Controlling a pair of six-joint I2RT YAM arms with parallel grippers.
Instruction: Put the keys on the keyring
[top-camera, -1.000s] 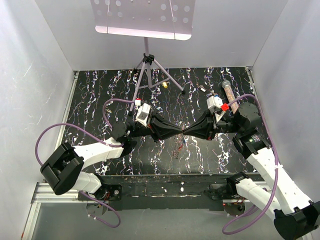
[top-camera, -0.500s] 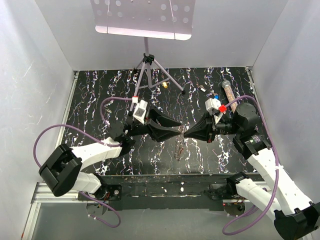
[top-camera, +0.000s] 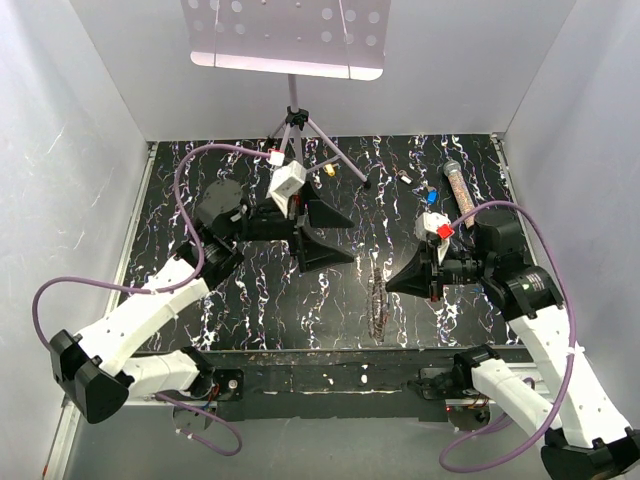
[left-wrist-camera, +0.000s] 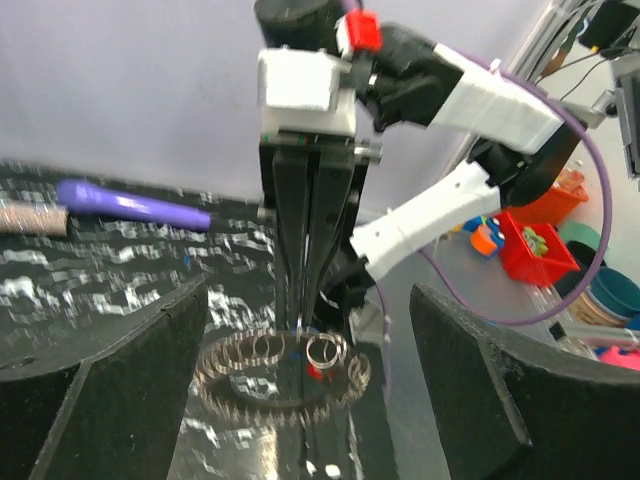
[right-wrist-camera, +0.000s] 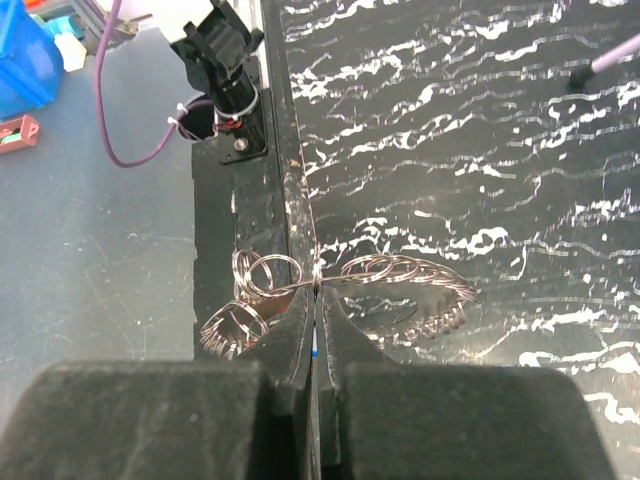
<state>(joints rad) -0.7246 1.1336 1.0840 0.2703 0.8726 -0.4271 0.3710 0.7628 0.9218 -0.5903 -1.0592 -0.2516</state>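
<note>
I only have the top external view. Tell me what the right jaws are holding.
Observer: The right wrist view shows the right gripper with its jaws shut on the keyring, pinching its thin wire.
Operator: Report any keys on it.
Observer: The left wrist view shows a small red key head within the loop's outline.
Operator: Place the left gripper for me.
Observer: Its own view frames the keyring between its open jaws, ahead of their tips.

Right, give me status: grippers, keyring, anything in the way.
Right gripper shut on the thin grey metal keyring. Left gripper open, not touching it. Purple pen far off behind, not in the way.
</note>
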